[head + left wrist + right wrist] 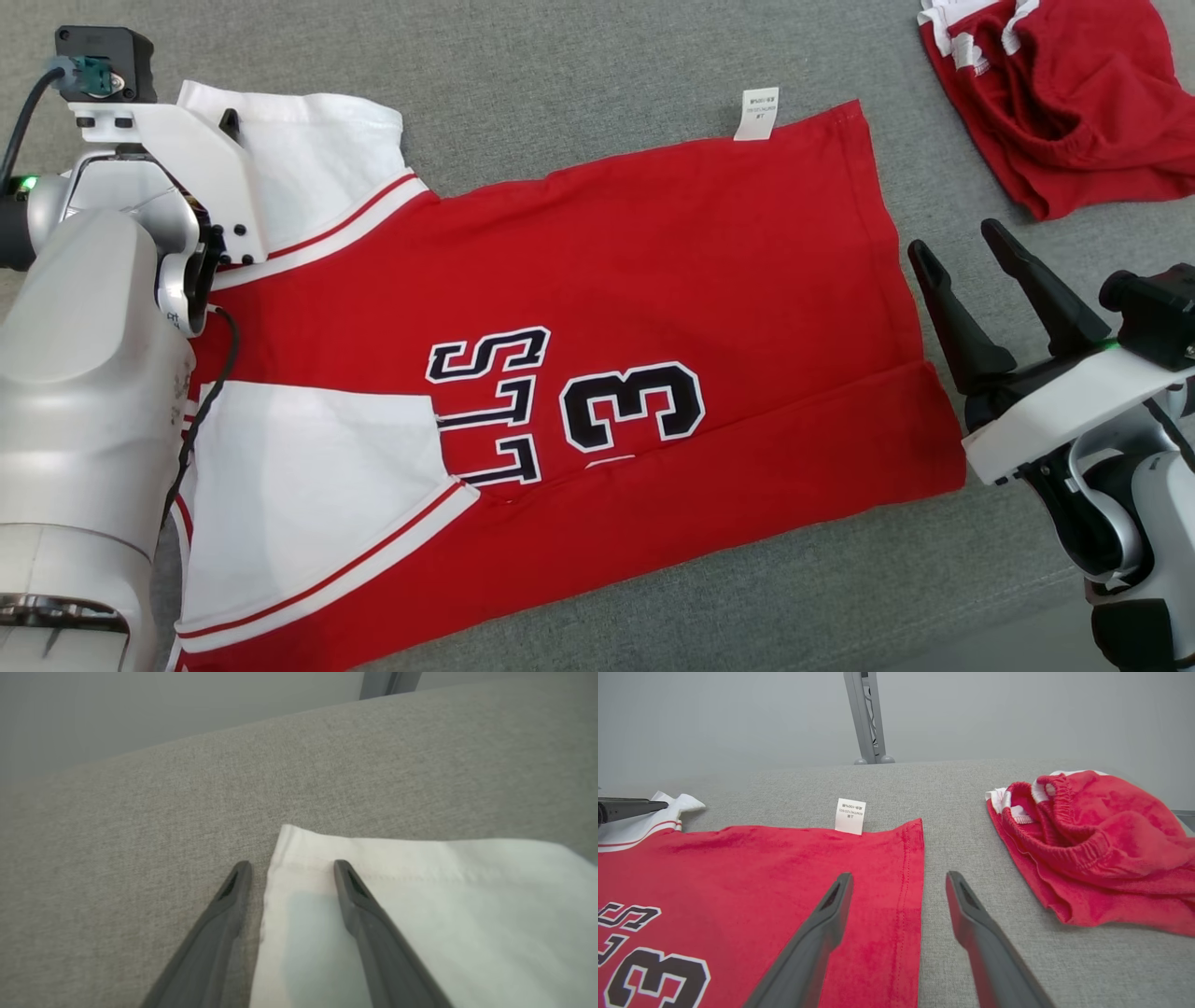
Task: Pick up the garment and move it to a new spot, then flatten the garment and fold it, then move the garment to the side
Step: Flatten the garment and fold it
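Observation:
The garment (653,280) is a red jersey with white sleeves and a black "3", lying on the grey padded surface with its near side and near sleeve folded over the front. My left gripper (292,864) is open at the far white sleeve (420,905). One finger lies over the sleeve's corner and the other over the bare grey surface beside it. In the head view the wrist mount covers most of that gripper. My right gripper (955,238) is open just off the jersey's hem. In the right wrist view its fingers straddle the hem edge (915,868), with nothing held.
A crumpled pair of red shorts (1064,93) lies at the far right, close to my right gripper. A white care label (758,114) sticks out from the jersey's far edge. A grey post (868,718) stands beyond the surface's back edge.

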Motion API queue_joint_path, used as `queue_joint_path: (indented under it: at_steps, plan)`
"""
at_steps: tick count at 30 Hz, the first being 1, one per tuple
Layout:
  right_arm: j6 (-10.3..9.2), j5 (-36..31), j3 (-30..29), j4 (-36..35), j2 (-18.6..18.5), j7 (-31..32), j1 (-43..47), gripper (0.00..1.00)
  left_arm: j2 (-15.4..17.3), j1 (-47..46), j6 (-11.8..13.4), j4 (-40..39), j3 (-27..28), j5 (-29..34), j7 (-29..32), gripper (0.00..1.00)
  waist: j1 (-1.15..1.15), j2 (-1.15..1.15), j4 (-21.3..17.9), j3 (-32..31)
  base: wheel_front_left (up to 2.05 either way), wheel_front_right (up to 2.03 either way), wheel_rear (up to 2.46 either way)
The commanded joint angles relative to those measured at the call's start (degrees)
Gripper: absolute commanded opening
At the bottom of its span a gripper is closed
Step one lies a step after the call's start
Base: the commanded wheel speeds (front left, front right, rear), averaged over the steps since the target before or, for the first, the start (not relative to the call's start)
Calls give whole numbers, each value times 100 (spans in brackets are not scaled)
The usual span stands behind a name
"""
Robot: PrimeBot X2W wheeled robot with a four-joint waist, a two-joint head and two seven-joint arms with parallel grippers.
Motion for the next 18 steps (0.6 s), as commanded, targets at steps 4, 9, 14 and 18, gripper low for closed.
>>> queue_joint_path:
  at_steps: [4, 9, 14, 18]
  plan:
    - [1, 56, 21, -155, -75, -27, -96, 100, -58, -46, -57, 275, -108, 38, -32, 0, 0, 0, 21, -42, 0, 0, 0]
    - [1, 54, 79, -59, -188, 63, -282, 100, -140, -141, -116, 332, -125, -30, -344, 0, 0, 0, 127, -125, 0, 0, 0]
    - [1, -3, 143, 383, -502, 311, -714, 100, -280, -207, -293, 246, -148, -125, -670, 0, 0, 0, 341, -234, 0, 0, 0]
    - [1, -52, 209, 850, -737, 545, -1061, 100, -436, -205, -422, 130, -156, -223, -831, 0, 0, 0, 543, -269, 0, 0, 0]
